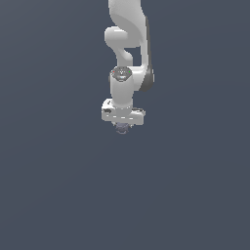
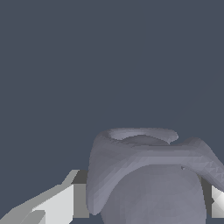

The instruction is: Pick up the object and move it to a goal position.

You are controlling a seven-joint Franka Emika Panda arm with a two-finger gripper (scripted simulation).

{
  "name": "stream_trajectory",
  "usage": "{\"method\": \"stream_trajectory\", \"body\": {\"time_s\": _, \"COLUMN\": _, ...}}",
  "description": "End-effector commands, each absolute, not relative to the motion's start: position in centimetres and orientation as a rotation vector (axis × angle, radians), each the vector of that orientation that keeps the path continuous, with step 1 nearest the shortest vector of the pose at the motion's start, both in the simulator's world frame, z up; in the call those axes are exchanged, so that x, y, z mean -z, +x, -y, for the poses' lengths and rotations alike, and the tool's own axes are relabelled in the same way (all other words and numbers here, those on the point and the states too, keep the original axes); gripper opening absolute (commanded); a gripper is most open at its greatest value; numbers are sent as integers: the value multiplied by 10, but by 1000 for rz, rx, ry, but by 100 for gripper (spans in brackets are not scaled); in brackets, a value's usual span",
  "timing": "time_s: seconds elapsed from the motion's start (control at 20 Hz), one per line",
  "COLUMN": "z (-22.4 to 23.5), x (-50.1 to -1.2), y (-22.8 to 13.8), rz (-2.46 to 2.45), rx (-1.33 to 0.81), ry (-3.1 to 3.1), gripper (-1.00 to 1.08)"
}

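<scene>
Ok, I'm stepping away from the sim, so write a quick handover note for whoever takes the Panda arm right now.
Gripper: pointing down, closed on the object, a small grey-purple lump that shows just under the white gripper bar. In the wrist view the object fills the space between the fingers.
Done: the grasp looks made. Whether the object is off the floor cannot be told.
Left: carry it to the goal and release. No goal marker shows in either view, so confirm the target first.

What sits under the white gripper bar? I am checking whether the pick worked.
A small grey-purple object sits right under the gripper, between its fingers. Its top is hidden by the bar, but the wrist view shows the object filling the space between the fingers.
</scene>
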State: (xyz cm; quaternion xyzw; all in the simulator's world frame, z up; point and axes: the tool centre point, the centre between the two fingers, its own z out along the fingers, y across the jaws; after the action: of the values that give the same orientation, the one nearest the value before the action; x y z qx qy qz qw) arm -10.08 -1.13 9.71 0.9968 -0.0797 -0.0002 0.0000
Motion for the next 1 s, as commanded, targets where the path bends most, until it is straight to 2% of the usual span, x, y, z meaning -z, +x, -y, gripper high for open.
{"method": "stream_trajectory", "body": {"time_s": 0.0, "z": -3, "x": -117, "y": -103, "rz": 250, "rx": -1, "ry": 3131, "gripper": -100}}
{"method": "stream_trajectory", "body": {"time_s": 0.55, "z": -74, "x": -216, "y": -112, "rz": 250, "rx": -1, "ry": 3129, "gripper": -100}}
{"method": "stream_trajectory", "body": {"time_s": 0.95, "z": -109, "x": -265, "y": -115, "rz": 249, "rx": -1, "ry": 3130, "gripper": -100}}
